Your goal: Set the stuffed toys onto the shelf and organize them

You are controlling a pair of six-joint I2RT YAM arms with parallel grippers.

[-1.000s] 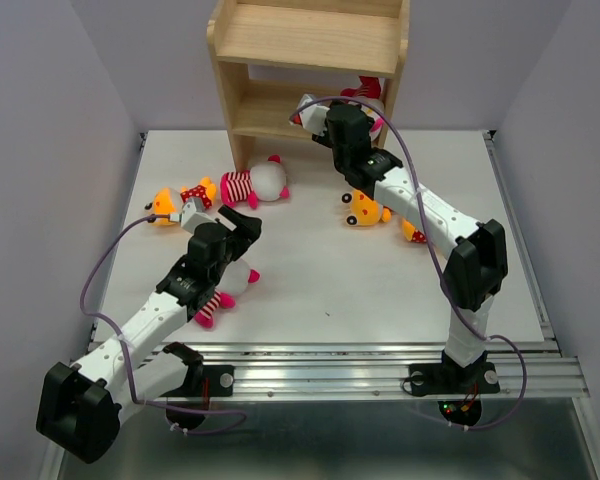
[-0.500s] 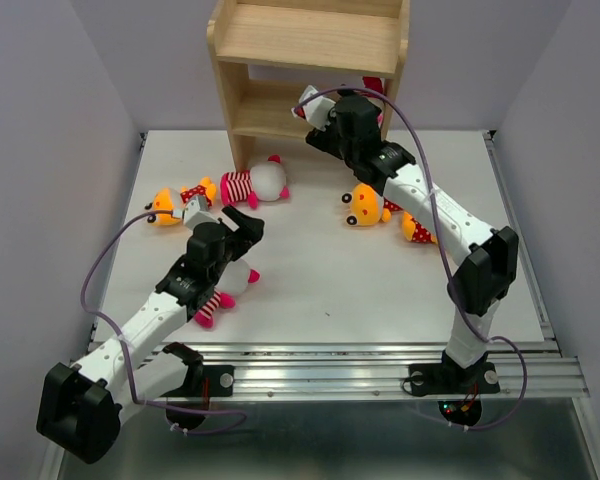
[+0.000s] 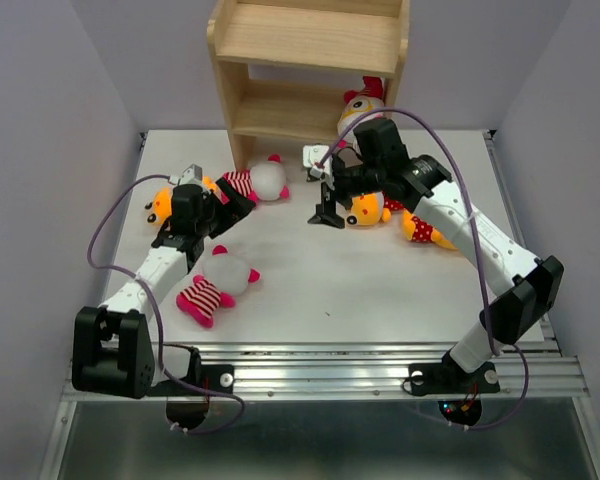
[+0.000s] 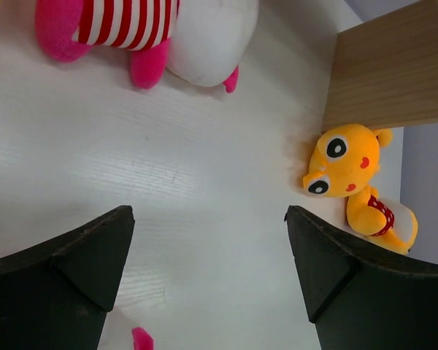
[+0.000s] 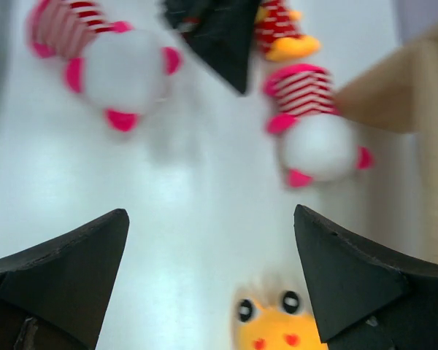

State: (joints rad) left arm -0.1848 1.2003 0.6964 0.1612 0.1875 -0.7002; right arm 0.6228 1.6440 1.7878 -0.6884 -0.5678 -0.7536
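Six stuffed toys are in sight as two robot arms work before a wooden shelf (image 3: 305, 40), which stands at the top centre of the overhead view, at the far edge of a white table (image 3: 380, 290). One white toy (image 3: 363, 108) appears to sit on the shelf's lower board, at its right end. The other five lie on the table.

The left arm (image 3: 150, 270) reaches up the left side of the frame and the right arm (image 3: 460, 225) bends in from the right. A striped toy (image 3: 255, 182) lies by the shelf's foot. A second striped toy (image 3: 217, 285) lies at lower left, two orange toys (image 3: 365, 208) right of centre, and a half-hidden yellow toy (image 3: 160, 203) at far left behind the left arm.

The left gripper (image 3: 235, 198) hangs just short of the striped toy by the shelf's foot. Its jaws are wide apart with nothing between them. The right gripper (image 3: 327, 205) hangs just left of an orange toy's head, its jaws also spread and empty.

Each arm seems poised for a pick. A sound grasp would come straight down with one jaw on each side of the soft body, closing on the torso rather than on an ear or foot. The carry should clear the shelf's side panel. With the two grippers near each other mid-table, taking turns looks prudent.
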